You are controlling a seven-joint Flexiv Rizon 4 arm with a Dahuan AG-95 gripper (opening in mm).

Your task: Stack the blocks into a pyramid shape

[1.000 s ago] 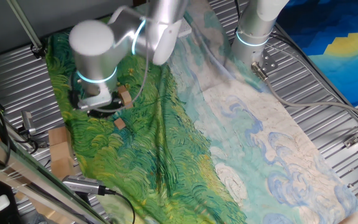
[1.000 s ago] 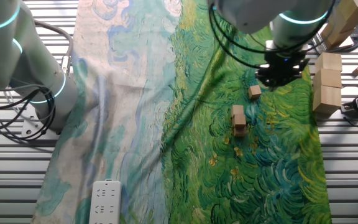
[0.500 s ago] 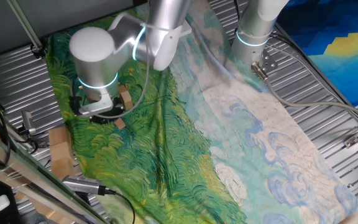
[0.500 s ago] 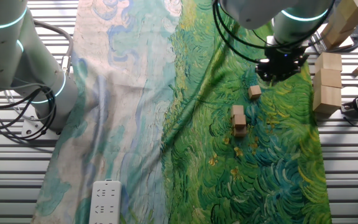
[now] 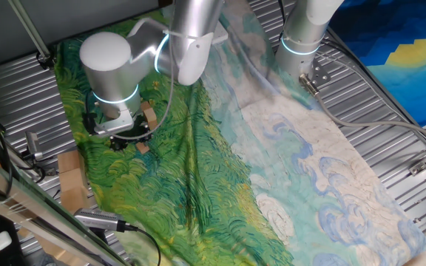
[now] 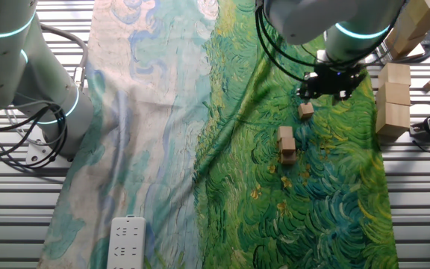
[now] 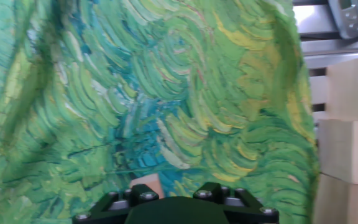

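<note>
On the green swirl-patterned cloth (image 6: pixel 327 187) covering the bench, the gripper (image 6: pixel 327 84) hovered just above and beside a single small wooden block (image 6: pixel 306 110), a little nearer to that block than half a second earlier, when it hung slightly farther to the side. In the fixed view from the opposite side, the arm's silver wrist (image 5: pixel 109 66) had shifted slightly too, and that block could still be seen. A short stack of blocks (image 6: pixel 287 144) stood nearby on the cloth, unmoved. In the hand view, a block (image 7: pixel 144 185) peeked out at the bottom edge beside the black gripper body; whether the fingers were spread or closed could not be told. Larger pale wooden blocks (image 6: pixel 393 101) sat at the cloth's edge. No readable writing or brand marks appeared anywhere.
</note>
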